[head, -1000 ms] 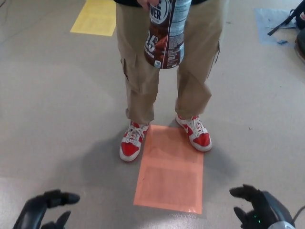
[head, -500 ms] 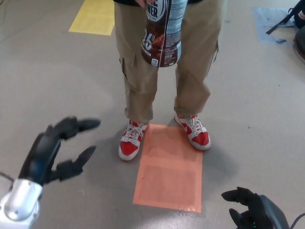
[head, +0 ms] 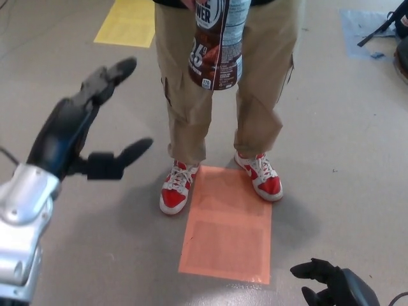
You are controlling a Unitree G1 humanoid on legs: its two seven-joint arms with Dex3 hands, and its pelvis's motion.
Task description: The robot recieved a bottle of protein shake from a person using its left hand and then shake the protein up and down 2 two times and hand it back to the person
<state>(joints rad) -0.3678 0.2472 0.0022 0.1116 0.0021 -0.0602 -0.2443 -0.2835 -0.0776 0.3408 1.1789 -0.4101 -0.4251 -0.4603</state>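
At nine o'clock the left robot hand is spread empty; it should reach toward twelve and wrap the bottle's lower body squarely.

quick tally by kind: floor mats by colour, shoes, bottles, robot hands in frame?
Orange floor mat: 1
Yellow floor mat: 1
Blue floor mat: 1
Red and white shoes: 2, one and the other
Protein shake bottle: 1
Robot hands: 2, left hand open, right hand open
Total: 8
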